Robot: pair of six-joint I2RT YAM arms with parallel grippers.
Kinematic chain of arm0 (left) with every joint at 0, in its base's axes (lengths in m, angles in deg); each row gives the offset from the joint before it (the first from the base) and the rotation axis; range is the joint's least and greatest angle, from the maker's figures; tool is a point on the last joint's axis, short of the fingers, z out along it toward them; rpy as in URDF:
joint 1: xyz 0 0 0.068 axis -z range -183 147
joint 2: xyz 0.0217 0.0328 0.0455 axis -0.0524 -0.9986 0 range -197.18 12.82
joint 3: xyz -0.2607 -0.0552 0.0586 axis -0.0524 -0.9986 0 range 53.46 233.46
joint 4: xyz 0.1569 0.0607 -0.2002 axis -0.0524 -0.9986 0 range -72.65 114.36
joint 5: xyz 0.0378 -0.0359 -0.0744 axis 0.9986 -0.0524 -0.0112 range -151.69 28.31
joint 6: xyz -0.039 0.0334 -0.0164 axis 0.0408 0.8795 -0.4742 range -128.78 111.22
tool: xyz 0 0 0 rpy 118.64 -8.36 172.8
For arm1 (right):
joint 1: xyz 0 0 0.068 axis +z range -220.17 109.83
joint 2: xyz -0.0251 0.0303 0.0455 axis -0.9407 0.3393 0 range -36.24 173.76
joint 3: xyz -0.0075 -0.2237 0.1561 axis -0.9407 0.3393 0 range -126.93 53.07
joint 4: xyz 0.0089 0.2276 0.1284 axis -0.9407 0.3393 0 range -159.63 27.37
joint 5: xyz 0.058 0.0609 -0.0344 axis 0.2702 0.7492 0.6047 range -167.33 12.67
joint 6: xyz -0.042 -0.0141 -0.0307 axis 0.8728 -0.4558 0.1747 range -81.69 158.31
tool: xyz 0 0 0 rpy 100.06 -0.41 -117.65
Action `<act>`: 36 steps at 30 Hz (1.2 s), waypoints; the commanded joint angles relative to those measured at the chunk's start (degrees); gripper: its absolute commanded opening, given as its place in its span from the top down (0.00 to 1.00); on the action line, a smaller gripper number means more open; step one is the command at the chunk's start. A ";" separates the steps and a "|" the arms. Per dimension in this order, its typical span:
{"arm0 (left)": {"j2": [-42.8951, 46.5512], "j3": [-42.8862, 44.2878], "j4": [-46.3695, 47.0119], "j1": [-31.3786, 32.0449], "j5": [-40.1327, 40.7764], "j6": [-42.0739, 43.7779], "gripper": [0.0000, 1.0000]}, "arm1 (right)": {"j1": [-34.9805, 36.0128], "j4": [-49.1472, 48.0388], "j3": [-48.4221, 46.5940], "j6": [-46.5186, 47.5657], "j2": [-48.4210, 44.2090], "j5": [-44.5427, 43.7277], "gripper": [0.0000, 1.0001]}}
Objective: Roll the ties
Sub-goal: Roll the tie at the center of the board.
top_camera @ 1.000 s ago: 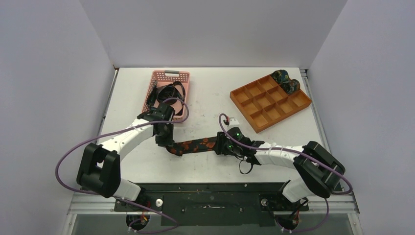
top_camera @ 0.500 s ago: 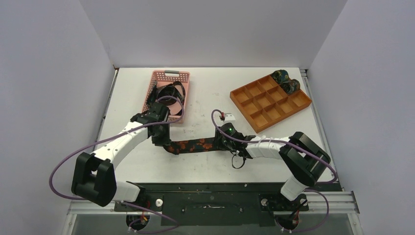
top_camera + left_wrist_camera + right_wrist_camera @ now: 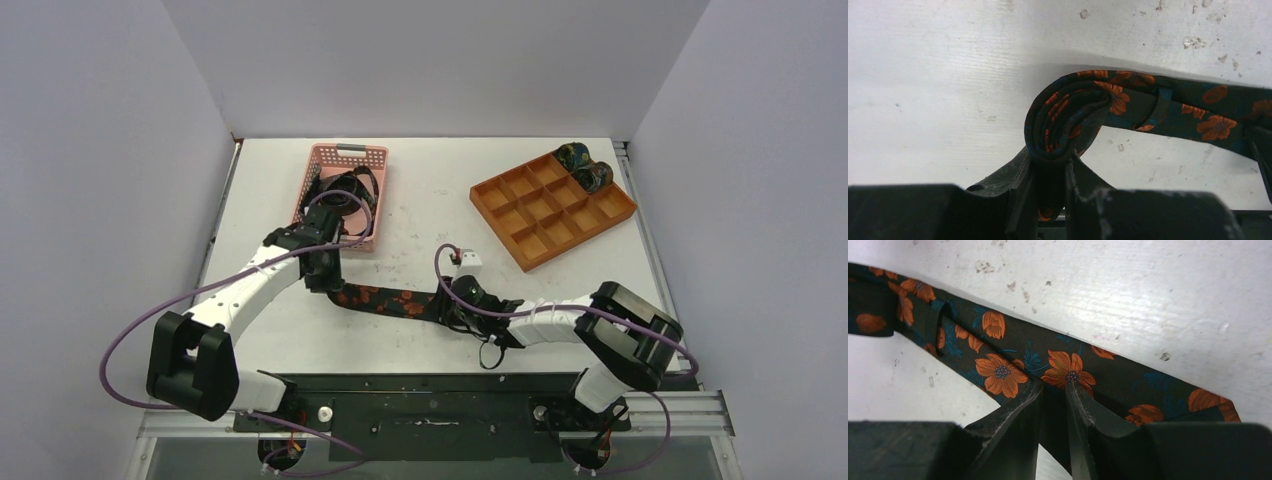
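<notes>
Ideally the left tool (image 3: pixel 1050 164), clamped on the tie (image 3: pixel 1218 125), rolls its coiled end toward the right tool (image 3: pixel 1054 390) pinching the strip taut.

Nothing to read here: no lettering, number, brand or sign shows in any view. One small white tab (image 3: pixel 468 259) shows up from above, too small to tell whether it bears any print.
</notes>
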 commanded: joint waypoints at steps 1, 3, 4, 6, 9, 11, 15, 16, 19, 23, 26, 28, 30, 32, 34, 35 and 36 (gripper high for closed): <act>-0.93 5.29 -0.51 2.27 8.78 -0.62 1.00 | 2.69 7.81 2.87 -2.80 3.36 1.58 0.74; -1.61 6.54 -1.77 4.35 13.15 -1.08 1.00 | 3.23 7.69 2.37 -2.86 4.11 2.05 0.74; -2.10 7.13 -2.29 5.29 15.49 -1.47 1.00 | 3.53 7.69 2.11 -2.89 4.41 2.12 0.74; -3.43 8.30 -3.63 7.73 19.55 -2.10 1.00 | 4.24 7.58 1.62 -3.01 5.19 2.28 0.74; -6.38 10.39 -5.67 10.81 26.79 -2.61 1.00 | 4.62 7.66 1.30 -3.08 5.36 2.39 0.74; -8.86 11.55 -7.34 12.08 30.76 -3.22 1.00 | 4.74 8.35 1.07 -2.91 4.51 2.11 0.74; -13.12 12.86 -8.67 13.56 36.42 -4.36 1.00 | 4.68 10.79 0.57 -1.68 1.30 1.48 0.70; -13.95 13.08 -8.74 13.86 37.32 -4.59 1.00 | 4.68 11.63 0.27 -1.30 0.34 1.29 0.69; -16.49 14.05 -9.19 15.04 39.29 -5.77 1.00 | 4.65 14.07 -0.55 -0.38 -2.48 0.93 0.63; -19.32 16.22 -10.97 17.31 41.96 -8.11 1.00 | 4.60 16.84 -1.30 0.67 -6.60 -0.11 0.56; -20.60 18.05 -12.52 19.04 43.29 -9.70 1.00 | 4.45 18.05 -1.52 1.05 -8.43 -0.87 0.53; -21.10 18.73 -13.23 20.01 43.77 -10.51 1.00 | 4.15 18.29 -1.27 1.17 -9.15 -1.14 0.53; -21.44 19.16 -13.78 21.04 44.03 -11.36 1.00 | 3.82 18.33 -0.68 1.08 -9.81 -1.37 0.52; -21.64 19.36 -13.99 22.01 43.74 -12.09 1.00 | 3.33 18.11 0.08 1.00 -10.83 -1.54 0.52; -21.96 19.41 -13.77 23.00 42.95 -12.37 1.00 | 2.67 17.91 0.81 0.99 -12.00 -1.63 0.52; -22.20 19.43 -13.51 23.72 42.37 -12.53 1.00 | 2.40 17.82 1.20 1.05 -12.68 -1.57 0.52; -22.61 19.46 -13.30 24.25 42.03 -12.79 1.00 | 2.09 17.84 1.51 1.28 -13.33 -1.56 0.52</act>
